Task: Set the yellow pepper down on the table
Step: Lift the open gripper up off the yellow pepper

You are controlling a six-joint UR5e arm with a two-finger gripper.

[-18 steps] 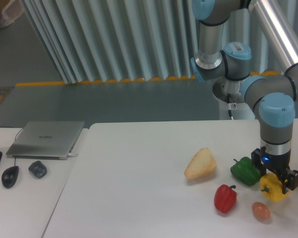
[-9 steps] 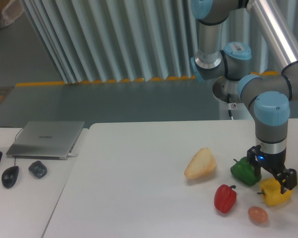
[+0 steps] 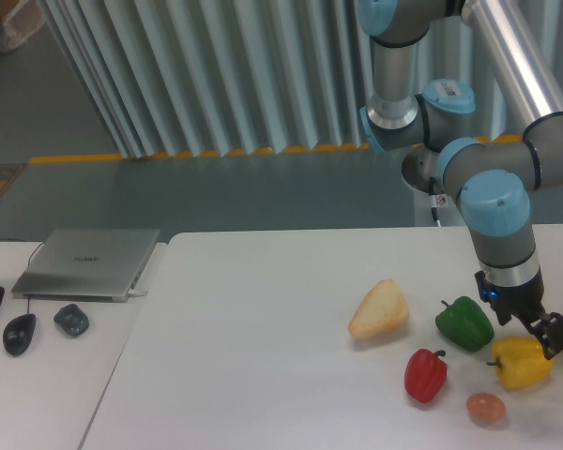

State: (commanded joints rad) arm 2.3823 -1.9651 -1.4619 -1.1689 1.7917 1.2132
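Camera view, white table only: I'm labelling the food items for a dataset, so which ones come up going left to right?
bread piece → red pepper → green pepper → small peach-coloured round item → yellow pepper, with the gripper at its top right edge.

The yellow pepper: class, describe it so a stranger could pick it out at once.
On the white table, look to the right edge, under the gripper. The yellow pepper sits there, right of the green pepper and red pepper; it is the only yellow one.
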